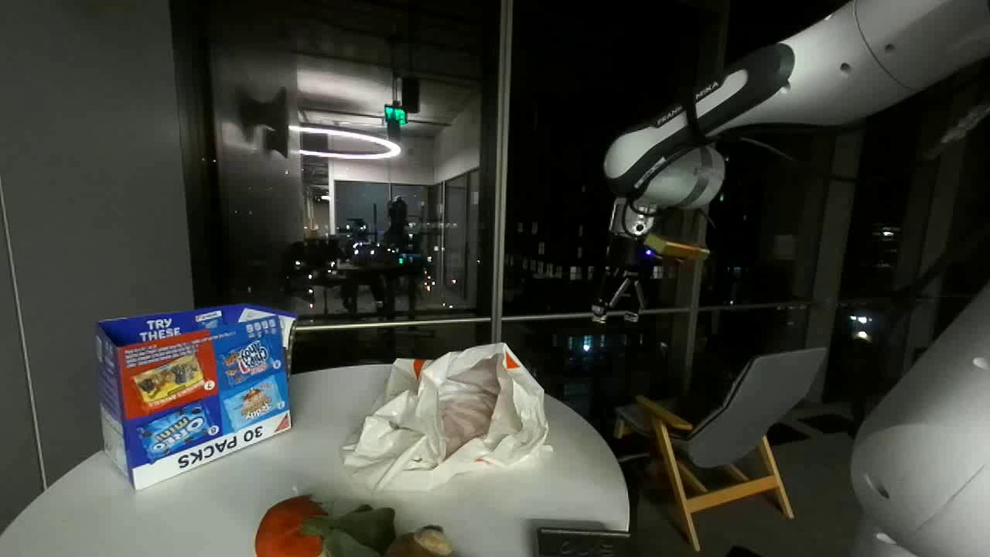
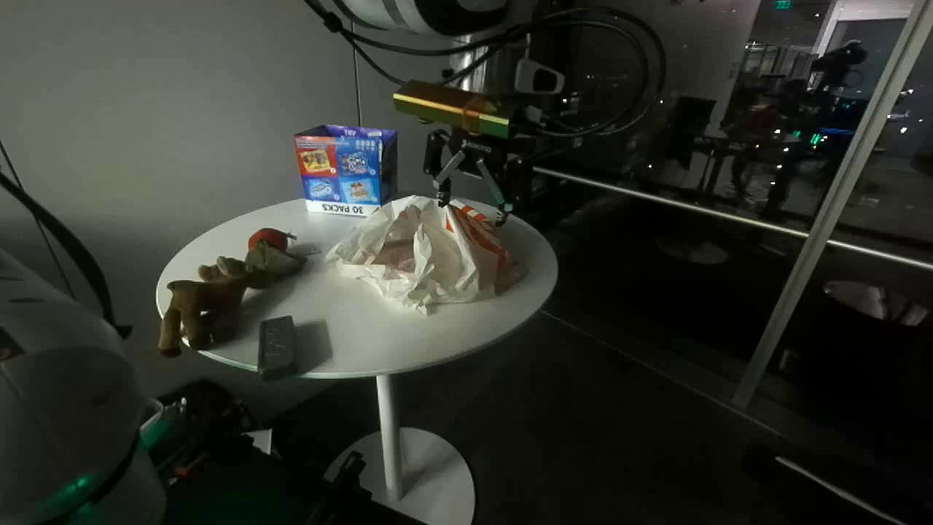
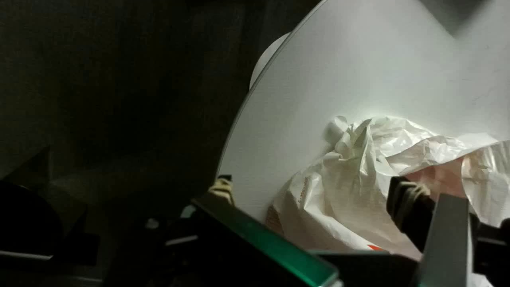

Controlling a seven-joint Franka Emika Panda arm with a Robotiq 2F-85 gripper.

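Note:
My gripper (image 1: 616, 315) hangs in the air, its fingers spread wide with nothing between them. Nearest to it is a crumpled white plastic bag (image 1: 402, 441) with red-orange print, resting on a round white table (image 1: 325, 464). In an exterior view the gripper (image 2: 473, 207) overlaps the top of the bag (image 2: 430, 255), but a gap above it shows from the opposite angle. Looking down in the wrist view, the bag (image 3: 350, 187) lies below and between the fingertips, with the right finger (image 3: 406, 199) over its pinkish opening. What the bag contains cannot be made out.
A blue snack box (image 1: 193, 402) stands at the table's back. A brown plush animal (image 2: 211, 295), a red plush piece (image 2: 268, 239) with grey-green leaves and a dark grey block (image 2: 277, 346) lie along another side. A lounge chair (image 1: 727, 425) and a window rail (image 1: 394, 323) are beyond.

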